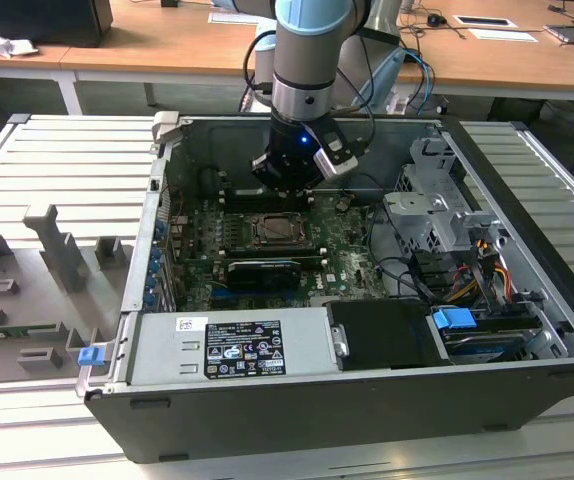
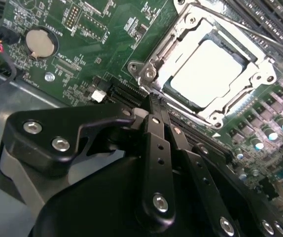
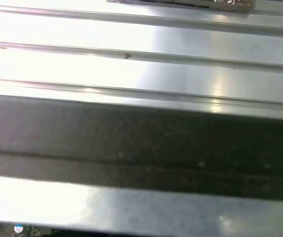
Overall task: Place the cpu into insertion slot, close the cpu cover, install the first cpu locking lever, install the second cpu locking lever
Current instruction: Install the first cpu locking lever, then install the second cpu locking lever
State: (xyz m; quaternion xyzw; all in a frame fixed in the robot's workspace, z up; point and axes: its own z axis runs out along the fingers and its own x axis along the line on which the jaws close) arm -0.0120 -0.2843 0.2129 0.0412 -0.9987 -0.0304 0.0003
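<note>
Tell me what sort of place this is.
Probably a robotics lab or test bench: an open computer case lies on a ribbed metal work surface, a robot arm reaches into it, and wooden desks stand behind.

Support surface: a ribbed grey metal table (image 1: 57,165) with parallel grooves. An open computer case (image 1: 367,300) lies directly on it, side panel off. Toward the exterior view's left, grey moulded fixture blocks (image 1: 52,250) stand on the table beside the case. A small blue clip (image 1: 90,354) sits near the case's corner
</note>
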